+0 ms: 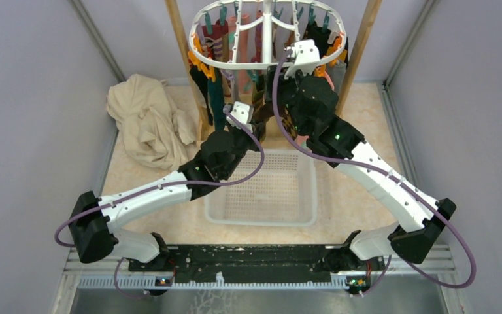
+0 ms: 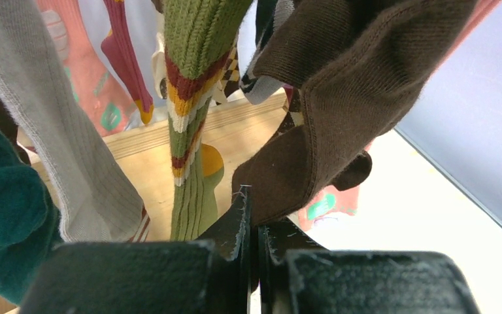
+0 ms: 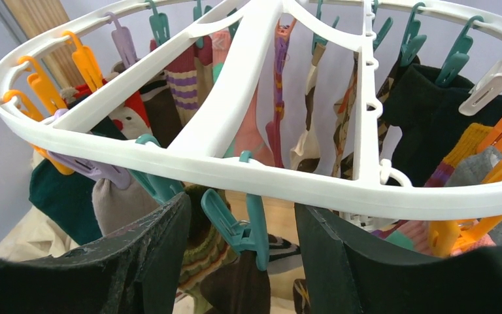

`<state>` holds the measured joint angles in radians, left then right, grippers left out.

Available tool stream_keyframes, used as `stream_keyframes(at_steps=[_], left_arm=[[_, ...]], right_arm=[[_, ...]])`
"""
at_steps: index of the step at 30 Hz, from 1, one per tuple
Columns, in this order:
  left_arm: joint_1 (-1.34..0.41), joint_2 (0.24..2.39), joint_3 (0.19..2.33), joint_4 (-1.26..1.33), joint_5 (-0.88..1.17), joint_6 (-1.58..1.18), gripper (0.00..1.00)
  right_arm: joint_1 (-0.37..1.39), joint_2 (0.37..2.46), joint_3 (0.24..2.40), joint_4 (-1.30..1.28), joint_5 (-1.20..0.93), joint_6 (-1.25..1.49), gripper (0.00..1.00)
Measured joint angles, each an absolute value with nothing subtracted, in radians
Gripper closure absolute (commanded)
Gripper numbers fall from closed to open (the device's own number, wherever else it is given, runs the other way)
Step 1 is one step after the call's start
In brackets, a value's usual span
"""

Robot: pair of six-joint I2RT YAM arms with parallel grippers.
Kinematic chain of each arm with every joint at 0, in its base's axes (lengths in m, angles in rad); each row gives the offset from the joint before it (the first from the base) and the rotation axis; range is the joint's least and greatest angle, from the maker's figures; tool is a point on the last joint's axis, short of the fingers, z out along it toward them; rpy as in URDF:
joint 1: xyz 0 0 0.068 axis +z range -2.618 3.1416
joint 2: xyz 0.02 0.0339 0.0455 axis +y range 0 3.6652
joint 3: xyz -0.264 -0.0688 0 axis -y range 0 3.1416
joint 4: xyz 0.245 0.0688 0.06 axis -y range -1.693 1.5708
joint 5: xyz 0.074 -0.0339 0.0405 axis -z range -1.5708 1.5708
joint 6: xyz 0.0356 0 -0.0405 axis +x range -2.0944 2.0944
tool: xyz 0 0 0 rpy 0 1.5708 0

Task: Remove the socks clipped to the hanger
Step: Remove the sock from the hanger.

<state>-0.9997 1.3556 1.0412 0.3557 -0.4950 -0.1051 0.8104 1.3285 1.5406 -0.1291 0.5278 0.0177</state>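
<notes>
Clearly, the left gripper (image 2: 253, 210) was clenched, its jaws pressed together on the lower edge of a brown sock (image 2: 346, 98) that hung under the near left part of the hanger (image 1: 261, 64). The fabric ran up from the fingertips at a slant towards the hanger. Just beside it hung a ribbed green sock (image 2: 193, 98) banded in red, yellow and white. Past that came a grey sock (image 2: 59, 131) and a dark teal sock (image 2: 0, 216), all dangling below the hanger.

The right gripper (image 3: 242, 206) was released, its jaws standing well apart and raised to the hanger's near right rim. A teal clip (image 3: 251, 232) hanging from that rim stood between the two fingers, with a small gap on either side.

The rest of the socks (image 3: 431, 111) were clipped round the hanger's rim and along its spokes: black, pink, purple-striped and patterned ones. They were held by orange, teal, lilac and white clips.

Two wooden posts (image 1: 359, 52) rose on either side of the hanger. On the table (image 1: 346, 196), nearer the arms than the hanger, sat a white mesh basket (image 1: 261, 220). A crumpled beige cloth (image 1: 147, 121) lay to the left of the hanger.
</notes>
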Motion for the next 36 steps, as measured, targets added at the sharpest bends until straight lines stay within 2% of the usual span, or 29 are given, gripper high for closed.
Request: stream_keyframes(at_steps=[10,16,24,36], left_arm=[[-1.0,1.356,1.041,0.354,-0.485,-0.105,0.96],[-1.0,1.359,1.042,0.35,-0.48,-0.105,0.96],[-1.0,1.361,1.042,0.336,-0.478,-0.106,0.96],[-1.0,1.361,1.042,0.333,-0.478,-0.112,0.96]], right_arm=[[0.81,1.377,1.574,-0.149,0.554,0.017,0.4],[0.81,1.383,1.591,-0.165,0.569,-0.002,0.45],[0.81,1.385,1.593,-0.164,0.588,-0.027,0.48],[0.81,1.386,1.594,-0.163,0.602,-0.034,0.67]])
